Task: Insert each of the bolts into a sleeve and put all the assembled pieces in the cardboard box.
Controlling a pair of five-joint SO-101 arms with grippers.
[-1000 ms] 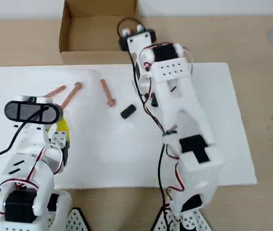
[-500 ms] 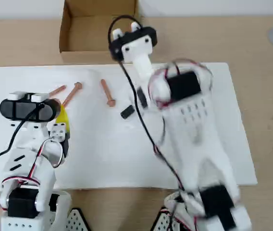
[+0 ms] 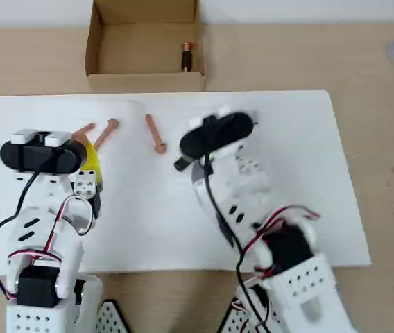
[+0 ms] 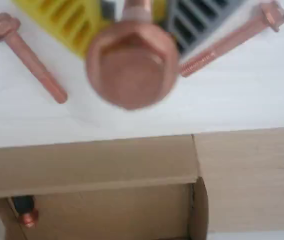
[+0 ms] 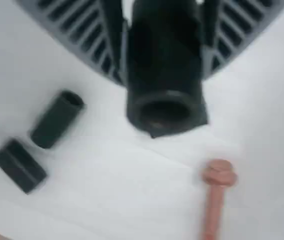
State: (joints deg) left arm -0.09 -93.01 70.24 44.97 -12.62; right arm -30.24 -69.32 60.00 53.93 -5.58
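Left gripper [image 4: 132, 12] is clamped on a bolt [image 4: 131, 67], shank across the fingers. To its right, apart, the right gripper [image 5: 164, 25] grips a sleeve [image 5: 166, 95], its axis likely parallel. Beyond them, the cardboard box [image 3: 100, 48] holds one assembled piece [image 3: 186, 57].

Bright, even light falls from overhead on the flat white sheet [image 3: 322, 159] and the light wooden desk [image 3: 377, 69], without hard glare. Shadows are short and soft: a faint grey one lies beside the loose copper-coloured bolt [image 3: 154, 133], and the inner wall of the brown cardboard box [image 3: 94, 41] is slightly darker. In the left wrist view the copper-coloured hex-head bolt [image 4: 132, 65], close to the lens, is out of focus, while the box edge beyond looks clearer. In the right wrist view the black cylindrical sleeve [image 5: 166, 85] is blurred, as is the loose black sleeve [image 5: 57, 119] beyond it.
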